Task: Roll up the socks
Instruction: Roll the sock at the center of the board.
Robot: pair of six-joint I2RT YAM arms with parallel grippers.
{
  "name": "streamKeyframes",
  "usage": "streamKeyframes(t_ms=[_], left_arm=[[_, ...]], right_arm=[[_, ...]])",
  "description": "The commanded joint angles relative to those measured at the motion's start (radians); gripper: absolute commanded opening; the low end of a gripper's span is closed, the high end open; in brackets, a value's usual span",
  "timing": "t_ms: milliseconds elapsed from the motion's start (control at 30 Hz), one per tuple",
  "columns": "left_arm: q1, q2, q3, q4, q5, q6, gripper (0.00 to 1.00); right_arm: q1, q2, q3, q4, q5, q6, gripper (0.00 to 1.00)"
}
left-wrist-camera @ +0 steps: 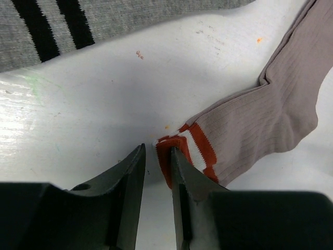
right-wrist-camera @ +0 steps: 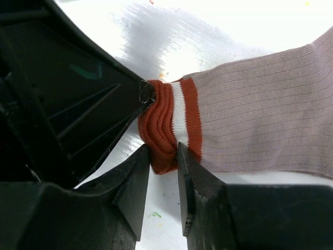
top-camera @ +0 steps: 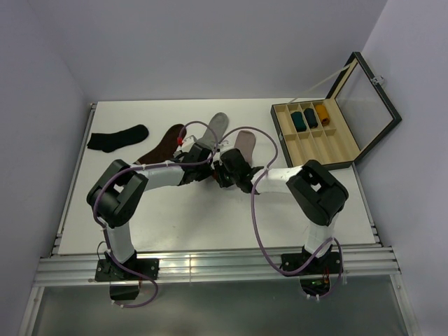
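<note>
1. Socks: your pink sock (top-camera: 245, 143) lies flat near the middle of the table (top-camera: 210, 217), with its red-and-white cuff (right-wrist-camera: 166, 125) at the end nearer the arm bases. The grey sock (top-camera: 218, 126) lies just to its left, apart from it.
2. Your right gripper (right-wrist-camera: 162, 151) is clamped on the cuff, and the red band is bunched into folds between its fingers.
3. Your left gripper (left-wrist-camera: 156, 151) meets the same cuff from the other side. Its jaws stand narrowly apart with the cuff's edge between them. One finger is against the fabric, and a sliver of table shows by the other. You cannot tell whether it truly grips.
4. Further left lie a brown sock (top-camera: 162, 147) and a black sock (top-camera: 117, 138), well clear of both grippers.
5. An open compartment box (top-camera: 350, 150) sits at the far right.
</note>
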Motion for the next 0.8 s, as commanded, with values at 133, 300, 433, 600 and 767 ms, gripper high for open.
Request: streamKeyframes(t_ms=[133,300,433,600,767], left_arm=[[-0.004,0.041,0.017,-0.123,-0.016,0.012,0.32],[-0.004,0.015,0.011,-0.116,-0.024,-0.009,0.33],[0.002,-0.049,-0.031,-0.084,-0.038,-0.038,0.4],[0.005,-0.155,-0.089,-0.064,-0.055,-0.063,0.5],[0.003,-0.257,-0.172,-0.05,-0.046,-0.104,0.56]], right_arm=[[0.008,0.036,0.058,-0.232,-0.016,0.041,0.21],[0.007,0.035,0.078,-0.274,-0.111,0.076,0.0],[-0.034,0.027,0.066,-0.265,-0.34,0.16,0.0],[-0.154,0.03,-0.002,-0.157,-0.592,0.349,0.0],[-0.229,0.058,-0.086,0.044,-0.765,0.556,0.0]])
